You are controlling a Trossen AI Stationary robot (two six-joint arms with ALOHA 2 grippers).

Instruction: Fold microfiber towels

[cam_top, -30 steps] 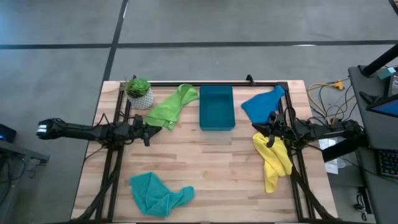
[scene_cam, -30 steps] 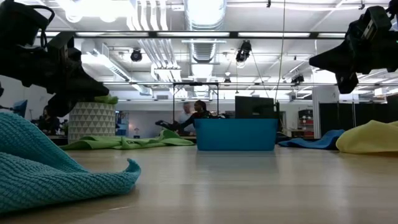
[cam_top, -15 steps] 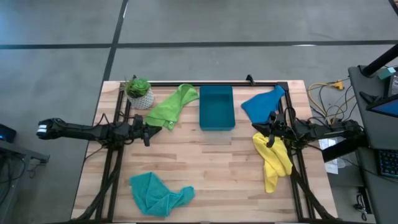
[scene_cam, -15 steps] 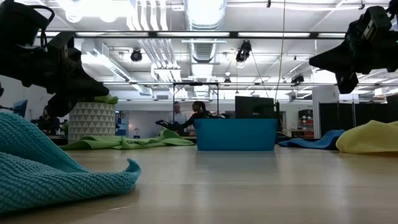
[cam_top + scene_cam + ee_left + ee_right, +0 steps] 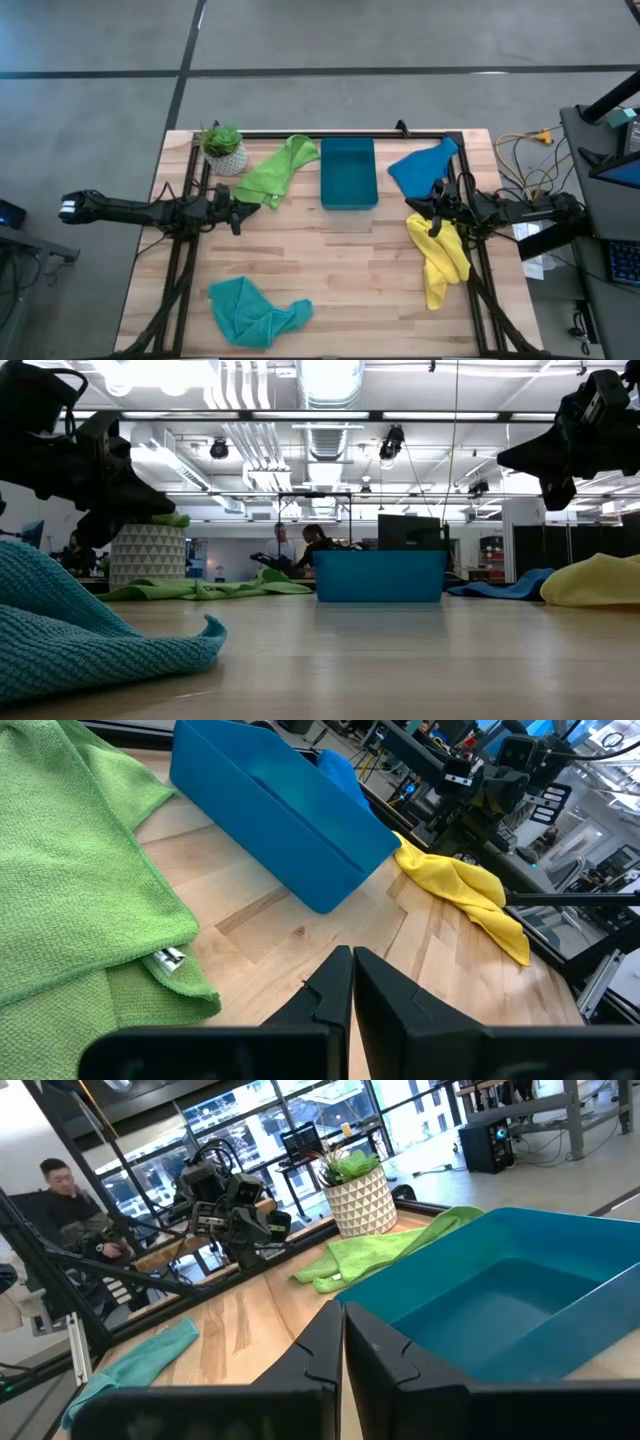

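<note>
Four towels lie crumpled on the wooden table: lime green (image 5: 277,170) at the far left, blue (image 5: 420,167) at the far right, yellow (image 5: 438,256) at the right edge, teal (image 5: 250,311) at the near left. My left gripper (image 5: 256,208) hovers shut beside the green towel's near end (image 5: 120,970). My right gripper (image 5: 412,210) hovers shut between the blue and yellow towels. Both are empty.
A teal-blue plastic bin (image 5: 348,173) stands at the far middle, open side up. A potted plant (image 5: 223,148) stands at the far left corner. Bare wood lies in the middle (image 5: 340,270). People sit in the room beyond the table (image 5: 300,548).
</note>
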